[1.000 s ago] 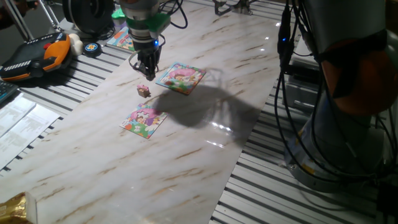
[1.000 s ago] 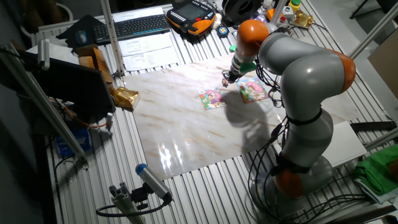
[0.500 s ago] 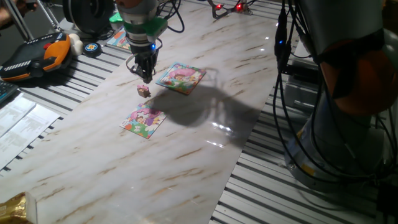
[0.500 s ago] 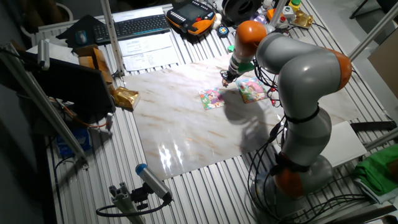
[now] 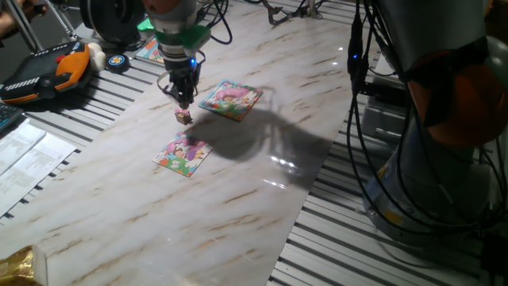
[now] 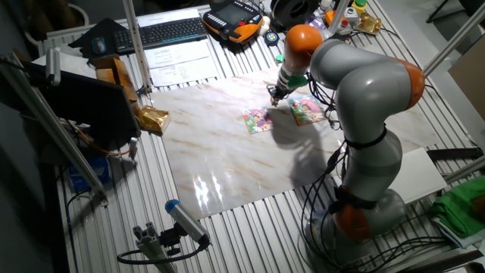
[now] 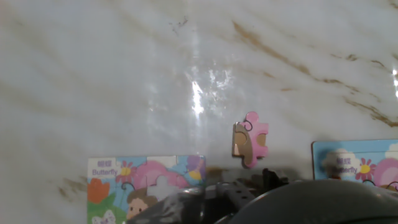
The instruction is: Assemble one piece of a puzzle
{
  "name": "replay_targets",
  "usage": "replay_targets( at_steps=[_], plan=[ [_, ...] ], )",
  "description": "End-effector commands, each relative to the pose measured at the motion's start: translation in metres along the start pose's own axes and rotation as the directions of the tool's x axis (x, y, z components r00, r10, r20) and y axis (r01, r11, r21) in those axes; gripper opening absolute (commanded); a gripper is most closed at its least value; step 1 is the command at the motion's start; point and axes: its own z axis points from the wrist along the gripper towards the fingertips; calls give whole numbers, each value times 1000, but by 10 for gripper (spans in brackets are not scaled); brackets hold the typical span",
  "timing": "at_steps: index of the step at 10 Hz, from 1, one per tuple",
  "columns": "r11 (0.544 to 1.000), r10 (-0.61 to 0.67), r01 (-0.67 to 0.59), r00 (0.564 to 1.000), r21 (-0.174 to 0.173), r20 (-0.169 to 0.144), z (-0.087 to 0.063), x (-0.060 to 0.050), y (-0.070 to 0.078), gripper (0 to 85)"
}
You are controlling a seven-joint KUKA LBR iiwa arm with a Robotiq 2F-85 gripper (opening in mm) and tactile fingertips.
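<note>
Gripper (image 5: 182, 102) hovers just above piece (image 5: 184, 117); jaw opening, can't tell, nothing visibly held. Piece (image 7: 250, 140) flat on marble table (image 5: 262, 183), between puzzle (image 5: 183, 154) and larger board (image 5: 230, 99). Judge it light, stiff, thin, skid-prone: you pinch opposite edges.

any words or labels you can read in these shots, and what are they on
"Butterfly", below small characters too blurred to read: top left corner of the puzzle.
A similar label on the larger board: too blurred to read.
Printed sheets by the keyboard: too small to read.
The piece: no text.
</note>
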Motion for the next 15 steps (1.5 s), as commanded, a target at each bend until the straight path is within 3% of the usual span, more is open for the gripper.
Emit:
replay_targets(
  at_steps=[1, 3, 7, 15],
  plan=[
    [1000, 5, -5, 1000, 0, 1, 3, -1, 0, 513],
    [1000, 9, -8, 1000, -8, 4, 9, -4, 0, 563],
    [999, 36, -37, 999, 2, 18, 27, -7, -5, 543],
    [998, 60, -60, 998, -2, 18, 45, -9, -8, 540]
  ],
)
